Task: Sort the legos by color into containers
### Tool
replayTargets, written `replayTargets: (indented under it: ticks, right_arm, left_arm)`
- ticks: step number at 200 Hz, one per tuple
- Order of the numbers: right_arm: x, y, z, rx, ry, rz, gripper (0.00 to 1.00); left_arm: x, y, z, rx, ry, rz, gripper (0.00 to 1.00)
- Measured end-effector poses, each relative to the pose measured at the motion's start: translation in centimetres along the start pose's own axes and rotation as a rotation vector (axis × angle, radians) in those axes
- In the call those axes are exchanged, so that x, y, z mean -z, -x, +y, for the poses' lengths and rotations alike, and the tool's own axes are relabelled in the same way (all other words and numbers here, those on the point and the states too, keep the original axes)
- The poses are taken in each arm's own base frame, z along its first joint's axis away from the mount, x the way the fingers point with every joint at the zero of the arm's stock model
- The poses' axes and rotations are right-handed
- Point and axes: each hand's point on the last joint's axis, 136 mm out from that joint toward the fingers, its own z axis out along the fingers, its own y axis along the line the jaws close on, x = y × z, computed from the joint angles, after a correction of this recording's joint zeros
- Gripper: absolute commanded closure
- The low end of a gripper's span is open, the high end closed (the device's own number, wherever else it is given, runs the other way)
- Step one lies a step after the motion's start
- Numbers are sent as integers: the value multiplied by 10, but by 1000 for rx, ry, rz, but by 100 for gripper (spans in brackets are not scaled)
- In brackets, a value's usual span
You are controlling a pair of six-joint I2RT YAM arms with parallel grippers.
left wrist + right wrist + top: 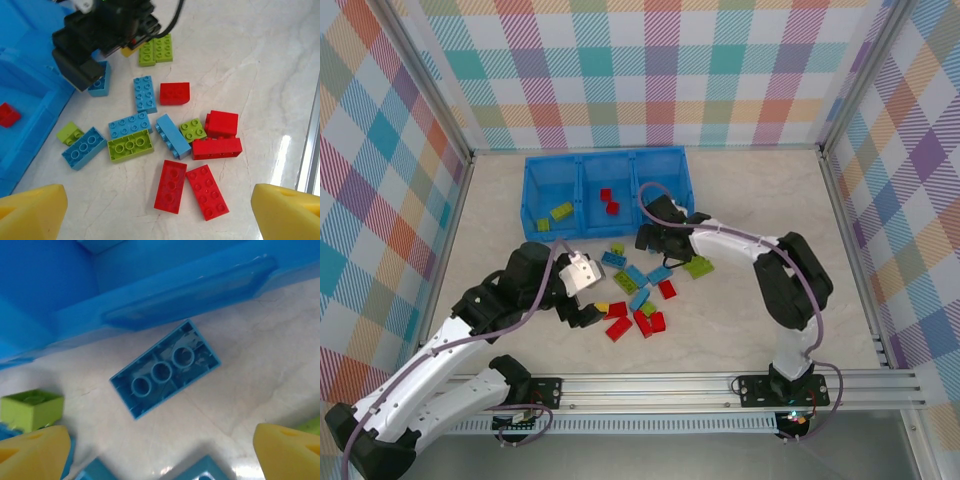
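The legos (172, 136), red, lime green and light blue, lie scattered on the marbled surface (260, 75) just in front of the blue tray (578, 185). The left claw (160, 210) hangs over the pile, spread wide and empty. The right claw (160, 455), also wide, hovers above an upturned light blue brick (165, 369) just beside the tray's front wall. Two green bricks (561, 211) sit in the left compartment and two red ones (612, 208) in the middle. The arm partly hides the right one, so its contents are hard to tell.
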Motion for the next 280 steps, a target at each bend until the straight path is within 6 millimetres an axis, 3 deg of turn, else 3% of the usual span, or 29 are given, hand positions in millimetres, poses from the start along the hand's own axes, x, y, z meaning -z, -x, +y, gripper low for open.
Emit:
replayTargets:
  ticks: [54, 100, 118, 137, 155, 184, 207, 229, 253, 280]
  right_arm:
    - [-32, 17, 0, -26, -74, -41, 11]
    - [-42, 19, -3, -51, -108, -47, 47]
    - [-44, 17, -5, -63, -115, -47, 56]
    - [-48, 10, -13, -63, -122, -45, 60]
    - [-39, 6, -19, -66, -111, -49, 60]
    - [-25, -9, -39, -51, -124, -39, 71]
    - [-8, -10, -46, -14, -112, -57, 73]
    - [25, 11, -34, 44, -38, -143, 74]
    - [67, 58, -5, 148, 46, -308, 76]
    - [79, 114, 29, 262, 65, -458, 73]
  left_arm:
    - [-4, -3, -4, -66, -19, -5, 4]
    - [-4, -1, -3, -81, -14, -15, 4]
    - [-5, -2, -3, -85, -15, -13, 4]
    - [-5, -3, -3, -88, -15, -12, 3]
    - [-5, -2, -3, -89, -15, -15, 3]
    - [-3, -2, -4, -95, -12, -24, 3]
    - [-1, 0, -4, -98, -8, -31, 2]
    - [1, 0, -4, -100, -4, -39, 2]
    - [0, 1, -3, -102, 2, -47, 1]
    - [-2, 0, -1, -103, 13, -47, 0]
